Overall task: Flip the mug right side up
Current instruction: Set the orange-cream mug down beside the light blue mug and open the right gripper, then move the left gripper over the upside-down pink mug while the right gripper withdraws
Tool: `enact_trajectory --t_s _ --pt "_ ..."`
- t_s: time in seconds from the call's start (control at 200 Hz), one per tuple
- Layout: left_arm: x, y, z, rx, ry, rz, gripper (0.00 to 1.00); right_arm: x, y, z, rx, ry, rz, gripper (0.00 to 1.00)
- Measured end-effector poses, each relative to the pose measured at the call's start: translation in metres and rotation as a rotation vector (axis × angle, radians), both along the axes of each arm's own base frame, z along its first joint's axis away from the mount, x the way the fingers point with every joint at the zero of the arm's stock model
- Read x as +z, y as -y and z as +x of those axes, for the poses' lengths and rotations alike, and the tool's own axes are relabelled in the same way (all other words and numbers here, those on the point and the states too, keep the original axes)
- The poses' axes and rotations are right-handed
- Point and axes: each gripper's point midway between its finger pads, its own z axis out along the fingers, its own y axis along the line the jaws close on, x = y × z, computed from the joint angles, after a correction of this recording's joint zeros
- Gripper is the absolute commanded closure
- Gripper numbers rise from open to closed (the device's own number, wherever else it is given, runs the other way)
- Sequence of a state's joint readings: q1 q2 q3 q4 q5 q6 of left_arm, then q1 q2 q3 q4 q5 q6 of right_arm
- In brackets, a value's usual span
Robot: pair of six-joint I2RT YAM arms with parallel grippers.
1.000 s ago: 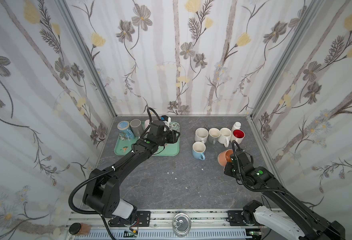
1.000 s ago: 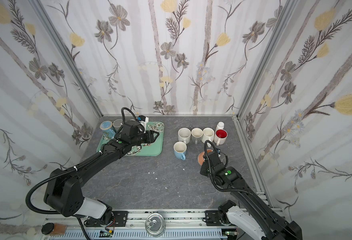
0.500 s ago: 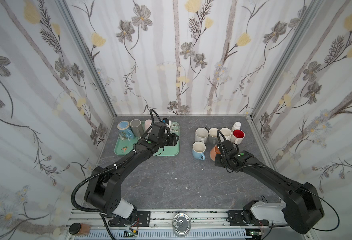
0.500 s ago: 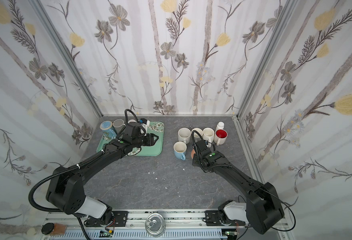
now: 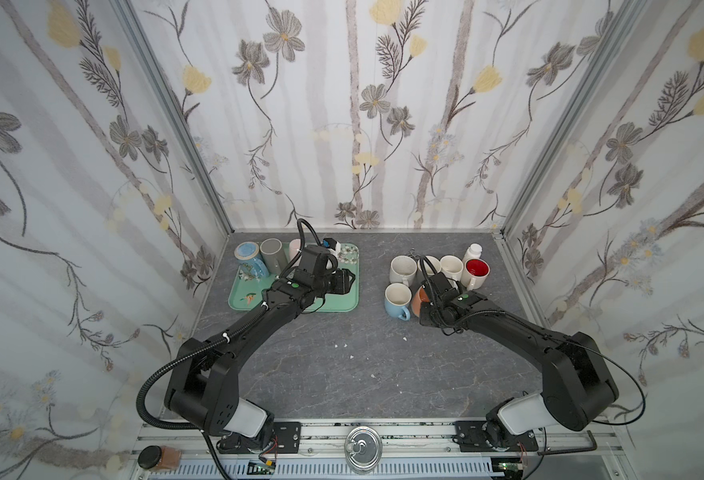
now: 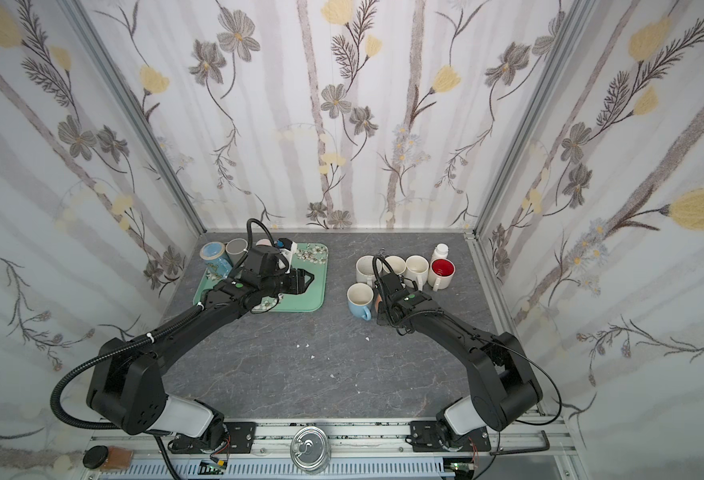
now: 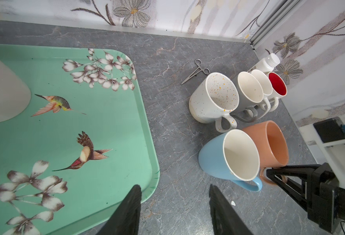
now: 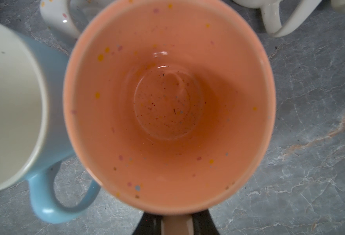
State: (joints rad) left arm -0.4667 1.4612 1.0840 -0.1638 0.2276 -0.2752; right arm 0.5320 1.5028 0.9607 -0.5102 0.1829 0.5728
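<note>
A peach speckled mug (image 8: 167, 101) stands mouth up on the grey table, close beside a light-blue mug (image 8: 14, 97). My right gripper (image 8: 176, 221) is shut on the peach mug's handle, and the left wrist view shows those black fingers (image 7: 279, 177) at the handle below the mug (image 7: 269, 146). In both top views the right wrist covers most of the mug (image 5: 418, 297) (image 6: 378, 300). My left gripper (image 7: 174, 195) hangs open and empty over the front right corner of the green tray (image 7: 106, 122), seen in both top views (image 5: 348, 280) (image 6: 306, 279).
Behind the peach mug, a speckled white mug (image 7: 212, 97), a grey one (image 7: 249, 91), a white one and a red-lined one (image 7: 277, 83) stand upright. A white bottle (image 7: 267, 63) and steel forceps (image 7: 196, 71) lie further back. The tray's back left holds three more mugs (image 5: 272, 253).
My right arm has carried the peach mug back and to the left, up against the blue mug, and it now sits mouth up. The left gripper has barely moved.
</note>
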Motion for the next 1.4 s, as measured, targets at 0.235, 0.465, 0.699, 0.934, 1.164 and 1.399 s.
enact_trajectory --t_s 0.235,0.465,0.699,0.934,1.164,1.399 --pt "0.003 -0.016 -0.004 0.032 0.007 0.015 0.46 -0.002 -0.006 0.002 0.034 0.009 -0.022 0.73" --pt "0.009 -0.030 -0.001 0.062 0.018 0.023 0.44 0.017 -0.009 0.008 0.035 0.079 -0.015 0.62" --pt "0.037 -0.077 0.016 0.176 0.084 0.059 0.41 0.077 -0.020 0.010 0.048 0.213 0.022 0.61" --pt "0.042 -0.168 0.052 0.407 0.082 0.083 0.41 0.134 -0.033 0.005 0.075 0.347 0.102 0.62" --pt "0.024 -0.170 0.111 0.382 0.020 0.106 0.42 0.139 -0.069 0.001 0.153 0.372 0.178 0.62" --pt "-0.018 -0.165 0.174 0.362 -0.072 0.162 0.40 0.121 -0.097 -0.003 0.202 0.339 0.212 0.62"
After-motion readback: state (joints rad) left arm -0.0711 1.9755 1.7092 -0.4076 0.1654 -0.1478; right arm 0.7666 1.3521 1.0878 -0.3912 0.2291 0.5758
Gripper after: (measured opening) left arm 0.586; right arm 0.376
